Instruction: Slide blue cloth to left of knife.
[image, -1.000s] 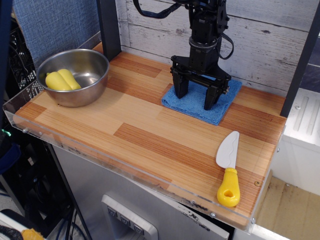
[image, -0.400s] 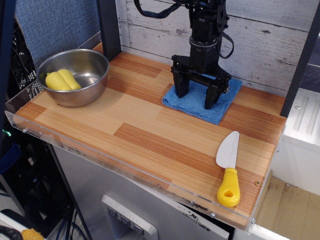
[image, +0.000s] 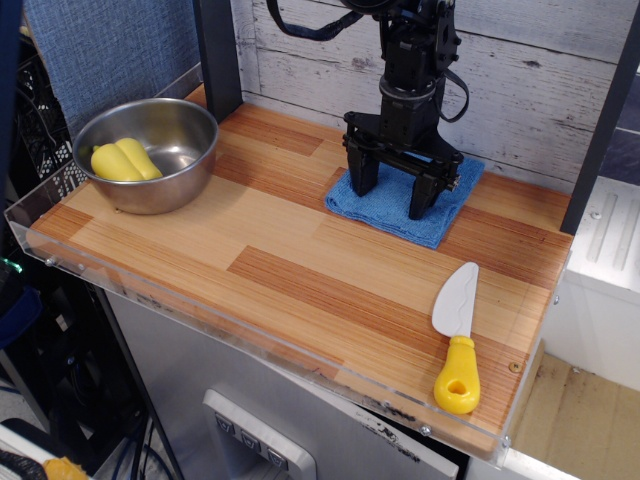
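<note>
The blue cloth (image: 400, 210) lies flat on the wooden table near the back wall, right of centre. My black gripper (image: 392, 197) stands straight down over it, open, with both fingertips (image: 361, 183) resting on or just above the cloth; I cannot tell if they press it. The knife (image: 455, 335) lies near the table's front right corner, whitish blade pointing back, yellow handle toward the front edge. The cloth is behind and a little left of the knife.
A steel bowl (image: 176, 135) with a yellow pepper-like object (image: 124, 160) sits at the back left. A dark post (image: 217, 55) stands behind it, beside a denim-blue fabric panel (image: 110, 45). A clear plastic rim (image: 240, 335) edges the table front.
The gripper has barely moved; the cloth has barely shifted. Bowl and knife have not moved.
</note>
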